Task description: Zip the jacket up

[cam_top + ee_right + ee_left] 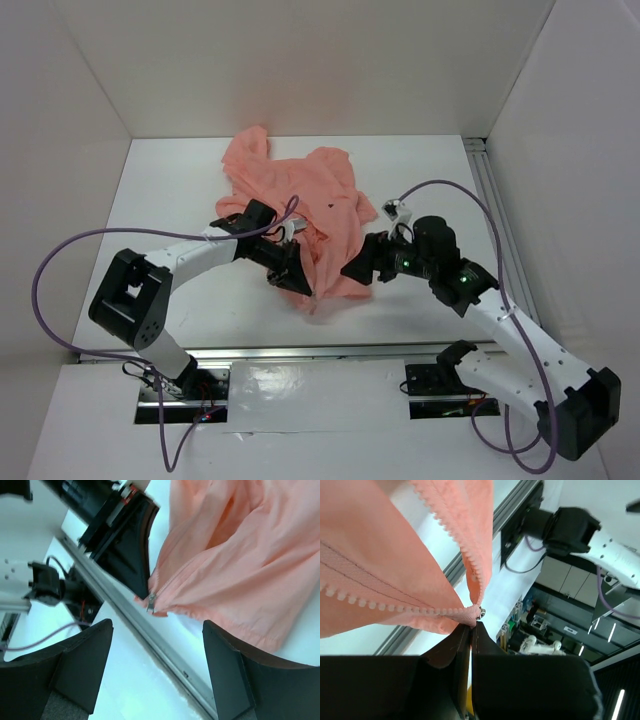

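Observation:
The salmon-pink jacket (pixel 305 195) lies crumpled mid-table, its near hem lifted. My left gripper (pixel 298 283) is shut on the jacket's bottom end, where the two rows of zipper teeth (pixel 385 609) meet beside a small metal slider (pixel 481 612). In the left wrist view the black fingers (pixel 462 650) stand pressed together with fabric (pixel 380 570) pinched at their tips. My right gripper (pixel 356 269) hangs open just right of that spot. In the right wrist view the pale zipper pull (pixel 151 602) dangles beyond the gap of the right gripper (pixel 157 625), untouched, beside the left gripper's finger (pixel 132 555).
An aluminium rail (pixel 330 351) runs along the table's near edge, also seen under the right gripper as the rail (pixel 165 652). White walls close in the table at the back and both sides. Purple cables (pixel 60 262) loop off both arms.

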### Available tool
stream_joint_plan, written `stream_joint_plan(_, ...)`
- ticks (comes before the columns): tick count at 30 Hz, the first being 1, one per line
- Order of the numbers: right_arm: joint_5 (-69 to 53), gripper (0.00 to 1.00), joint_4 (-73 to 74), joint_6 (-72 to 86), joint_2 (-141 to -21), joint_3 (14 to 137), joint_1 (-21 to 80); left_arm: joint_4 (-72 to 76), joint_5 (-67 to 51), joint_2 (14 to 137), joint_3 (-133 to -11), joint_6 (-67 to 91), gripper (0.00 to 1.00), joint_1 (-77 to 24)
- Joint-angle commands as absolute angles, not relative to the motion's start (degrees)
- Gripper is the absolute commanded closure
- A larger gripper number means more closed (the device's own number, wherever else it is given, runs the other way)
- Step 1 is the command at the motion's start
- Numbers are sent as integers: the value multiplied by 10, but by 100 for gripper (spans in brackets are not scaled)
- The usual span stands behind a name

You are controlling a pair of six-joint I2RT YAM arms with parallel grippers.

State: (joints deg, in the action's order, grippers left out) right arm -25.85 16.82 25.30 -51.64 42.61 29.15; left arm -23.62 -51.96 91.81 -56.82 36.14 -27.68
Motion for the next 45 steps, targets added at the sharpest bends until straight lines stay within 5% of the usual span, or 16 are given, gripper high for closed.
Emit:
stream_joint_plan(1,-192,21,213,258,-497,405,350,-309,-512,918,-587,324,100,-277)
stream_joint_plan(9,61,15,200,314,-554,405,596,-337,-506,918,-593,339,100,-277)
stream_joint_plan(13,150,21,179,344,-604,420,710,-342,-492,918,-606,359,100,-277)
stream_joint_plan(22,120,33,156,307,-712,456,710,-342,-492,930,-607,359,100,-282)
stream_joint_plan(36,171,24,-23,334,-656,336,715,-317,-509,906,-596,389,100,-282)
stream_joint_plan(45,171,35,-102,303,-717,326,715,-312,-515,877,-590,401,100,-282)
